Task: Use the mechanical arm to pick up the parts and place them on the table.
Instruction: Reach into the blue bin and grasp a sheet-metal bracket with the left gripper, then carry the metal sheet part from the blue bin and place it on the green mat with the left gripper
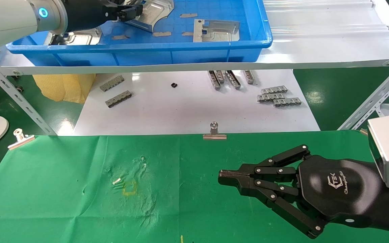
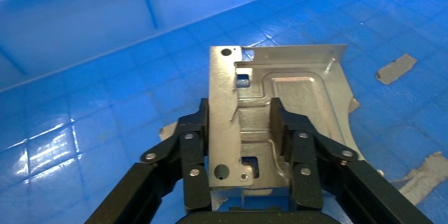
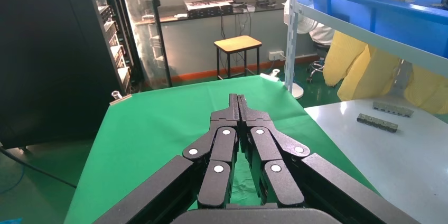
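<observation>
Left wrist view shows the left gripper (image 2: 240,129) closing on a metal part (image 2: 274,113) inside the blue tray (image 2: 79,28), one finger on the flange side, the other by the raised channel. Thin stamped sheet like this is probably light, stiff and slick, with sharp edges, so gripping across the embossed middle seems safer than a corner. Head view adds what the wrist camera misses: two more parts (image 1: 216,30) in the tray, the green table (image 1: 62,189) below, and the right gripper (image 1: 223,176) parked over it, fingers pressed together.
</observation>
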